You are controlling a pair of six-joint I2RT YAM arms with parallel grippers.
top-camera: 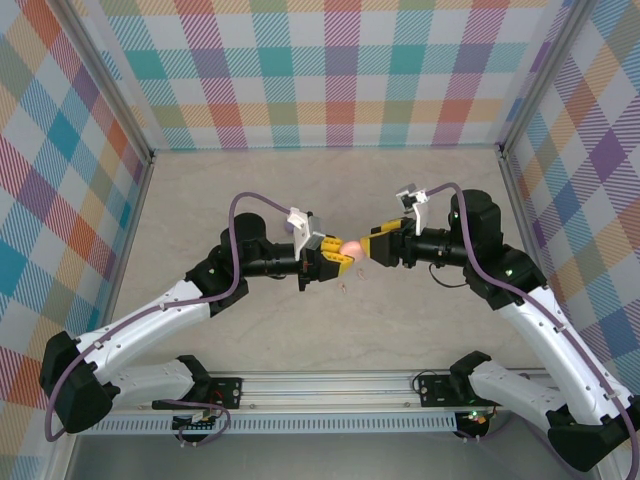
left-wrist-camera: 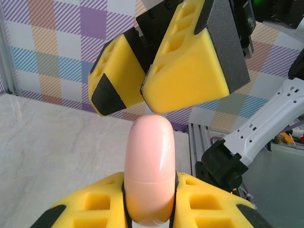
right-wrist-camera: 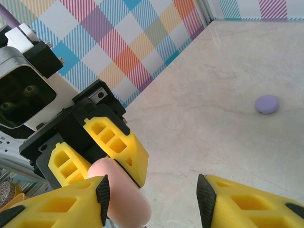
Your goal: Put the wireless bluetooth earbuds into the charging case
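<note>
Over the middle of the pale marbled table [top-camera: 200,200], the left arm [top-camera: 150,320] and the right arm [top-camera: 545,320] meet nose to nose, and the biggest risk lies in that meeting. The left gripper [top-camera: 330,260] and the right gripper [top-camera: 372,247] are so close that a slightly misjudged advance by either could knock yellow finger against yellow finger and jar what is held. The left gripper is clamped on the lower half of the pink charging case [left-wrist-camera: 149,156], a smooth rounded capsule held off the table, lid closed, its seam about level with the fingertips. The right gripper is spread wide, one finger just beside the case's upper end and the other well off to the side, gripping nothing. If its job is to open the lid, I judge that closing off-centre on so glossy a dome could let the pads skid off. It could also twist the case in the left grip and squeeze it out to drop onto the table. Pulling along the wrong line might drag the whole case free instead of opening it. A lavender disc [right-wrist-camera: 267,103] lies flat on the table, well apart and in little danger. Smallest of all is what may be one of the earbuds [top-camera: 343,287], a speck on the table near the grippers, too small to tell. A falling case or a low sweep could scatter it.
</note>
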